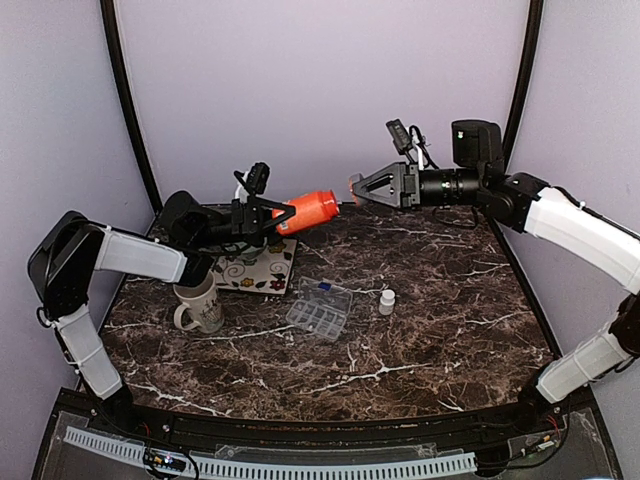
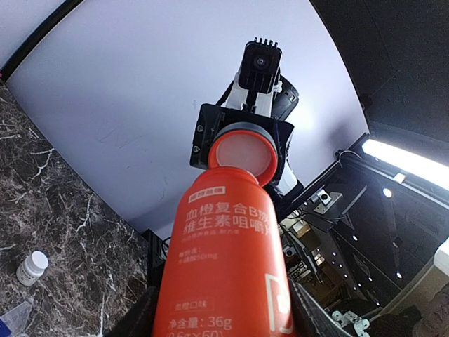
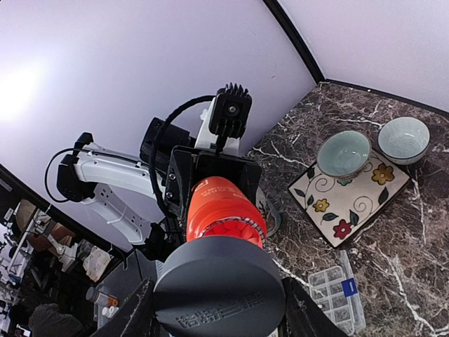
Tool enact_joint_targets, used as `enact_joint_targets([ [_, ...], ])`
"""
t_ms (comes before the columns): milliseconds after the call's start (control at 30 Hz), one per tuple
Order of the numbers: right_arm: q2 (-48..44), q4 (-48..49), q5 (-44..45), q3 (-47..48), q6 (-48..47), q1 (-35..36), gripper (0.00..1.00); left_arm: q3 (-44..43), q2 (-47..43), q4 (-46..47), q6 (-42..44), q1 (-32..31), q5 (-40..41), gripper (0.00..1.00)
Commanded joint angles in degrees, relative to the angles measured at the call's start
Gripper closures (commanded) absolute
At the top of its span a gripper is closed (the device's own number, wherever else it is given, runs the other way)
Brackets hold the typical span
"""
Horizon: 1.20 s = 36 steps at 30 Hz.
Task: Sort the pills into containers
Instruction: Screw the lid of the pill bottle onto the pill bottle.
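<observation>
Seen from above, the left gripper (image 1: 278, 215) is pinching the orange bottle (image 1: 311, 207) around its body and holding it sideways in the air. The bottle's mouth is pointing at the right gripper (image 1: 357, 188), which is facing it with a narrow gap showing between the two. The organiser box (image 1: 320, 308) is lying flat on the marble table (image 1: 450, 330), well below both grippers and roughly under that gap. A small white bottle (image 1: 387, 301) is standing just beside the box on the right gripper's side, and a cream mug (image 1: 200, 303) is sitting under the left arm.

In the left wrist view, the left fingers (image 2: 144, 319) are pressing on both sides of the bottle. Its open mouth is sitting straight ahead, with the rim of a grey cap (image 2: 242, 127) showing just behind it.

In the right wrist view, the right fingers (image 3: 133, 316) are clamping the grey cap between them, and the bottle's threaded neck is showing just past it. The organiser box is lying below, off to one side of the cap, and one pale green bowl is resting on a flowered tile (image 3: 351, 200) farther out, with another on the marble just beside the tile.
</observation>
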<state>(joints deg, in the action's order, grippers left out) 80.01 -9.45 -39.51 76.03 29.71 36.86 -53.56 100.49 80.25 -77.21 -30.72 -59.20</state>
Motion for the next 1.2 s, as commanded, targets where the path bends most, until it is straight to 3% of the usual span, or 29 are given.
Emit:
enact_joint_targets([
  [0,-0.23,4.57,-2.98,-0.71,1.65,0.59,0.64,-2.62,0.17,4.60,-1.36,0.40,-1.43,0.97],
  [1167,6.04,9.84,-6.32,0.26,3.95,0.81,0.63,-7.66,4.44,8.08,-6.00,0.58,-3.70,0.96],
])
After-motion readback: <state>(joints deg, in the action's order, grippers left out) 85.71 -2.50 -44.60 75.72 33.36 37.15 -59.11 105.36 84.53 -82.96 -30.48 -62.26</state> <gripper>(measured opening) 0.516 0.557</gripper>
